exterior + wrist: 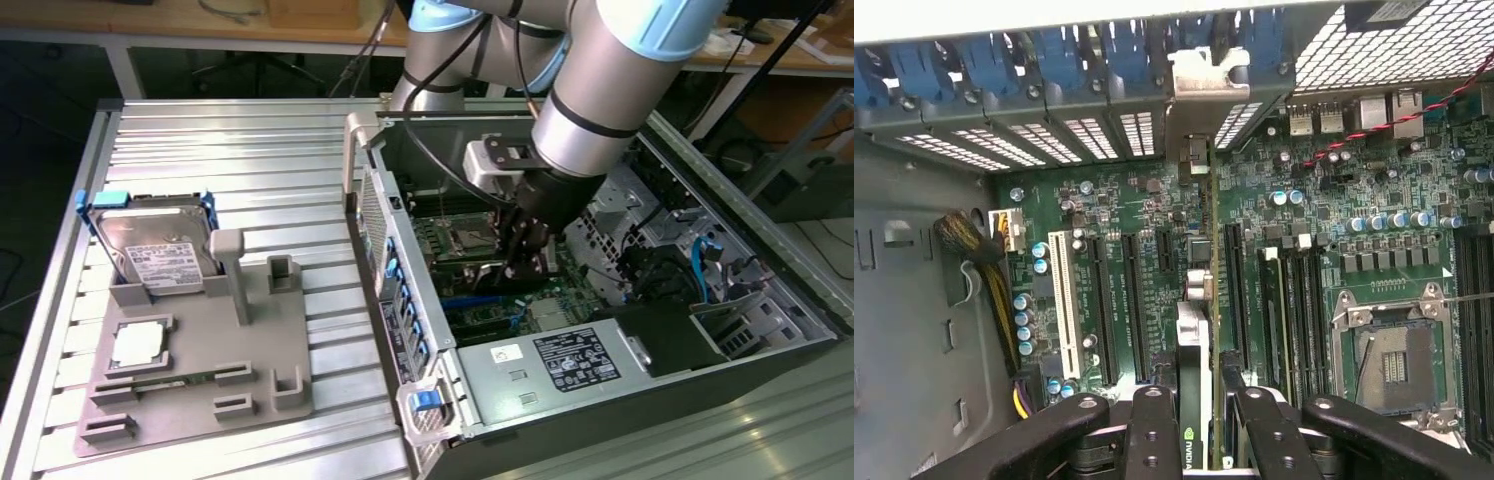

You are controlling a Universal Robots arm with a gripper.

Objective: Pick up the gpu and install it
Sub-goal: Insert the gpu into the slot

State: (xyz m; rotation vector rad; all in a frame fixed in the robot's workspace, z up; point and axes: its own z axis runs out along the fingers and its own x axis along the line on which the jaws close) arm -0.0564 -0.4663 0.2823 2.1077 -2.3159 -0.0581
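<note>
**Q:** Where is the gpu (1195,325), and what is the hand (1201,400) doing?

**A:** Wrist view: the gpu stands on edge inside the open computer case (747,330), at right angles to the motherboard (1124,200) and between 2 of the long black expansion slots (1101,300). The hand is clenched on the card, with 1 finger on each face, at the end away from the silver end bracket (1204,75). That bracket sits at the case's rear slot openings. The card hides its own lower edge, so it cannot be told whether it has entered a slot. Exterior view: the arm reaches down into the case, which lies on the worktop (240,150).

**Q:** How is the card likely to handle?

**A:** As a judgement: it is light and stiff, but fragile. A thin flat board can pivot between 2 pads, and any tilt would load the contact edge. The safest hold is across the 2 broad faces at the cooler block, as here. That keeps the pads clear of small components, the fan and the contact edge. The bracket is a bare metal end and probably slippery.
</note>
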